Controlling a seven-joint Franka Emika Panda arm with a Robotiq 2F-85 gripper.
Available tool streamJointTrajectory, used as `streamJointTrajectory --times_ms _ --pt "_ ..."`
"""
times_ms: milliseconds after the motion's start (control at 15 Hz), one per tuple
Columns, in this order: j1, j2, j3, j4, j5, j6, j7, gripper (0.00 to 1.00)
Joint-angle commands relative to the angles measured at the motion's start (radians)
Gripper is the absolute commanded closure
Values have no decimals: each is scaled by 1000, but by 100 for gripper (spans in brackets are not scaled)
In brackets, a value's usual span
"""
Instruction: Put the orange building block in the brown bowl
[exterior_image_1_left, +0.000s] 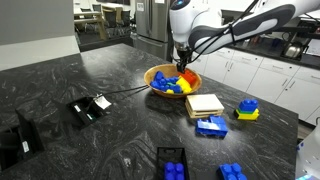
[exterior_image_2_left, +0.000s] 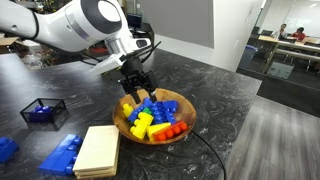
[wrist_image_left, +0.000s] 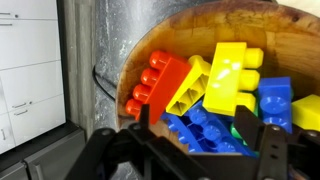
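The brown bowl (exterior_image_1_left: 196, 81) (exterior_image_2_left: 186, 108) (wrist_image_left: 138, 58) stands on the dark marbled counter and holds several blue and yellow bricks. The orange building block (wrist_image_left: 160, 84) lies inside it against the rim, leaning on a yellow brick; it also shows in an exterior view (exterior_image_2_left: 172, 131). My gripper (exterior_image_1_left: 184, 67) (exterior_image_2_left: 137, 92) (wrist_image_left: 205, 125) hangs just over the bowl's contents, open, with its fingers either side of a blue brick and holding nothing.
A flat tan slab (exterior_image_1_left: 203, 104) (exterior_image_2_left: 98, 150) and a blue brick (exterior_image_1_left: 211, 126) (exterior_image_2_left: 60, 153) lie beside the bowl. A blue-on-yellow brick (exterior_image_1_left: 247, 109), a black basket (exterior_image_1_left: 172, 162) (exterior_image_2_left: 42, 110) and a black box (exterior_image_1_left: 90, 108) with a cable are also on the counter.
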Motion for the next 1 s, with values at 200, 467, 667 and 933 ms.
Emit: streamJointTrajectory --times_ms 200,467,667,933 --pt "59 -210 19 -210 25 -10 32 0" --pt "66 -256 49 -257 32 -34 45 0" --pt "63 -296 53 -298 33 -33 47 0" --pt "62 -293 52 -298 33 -32 47 0"
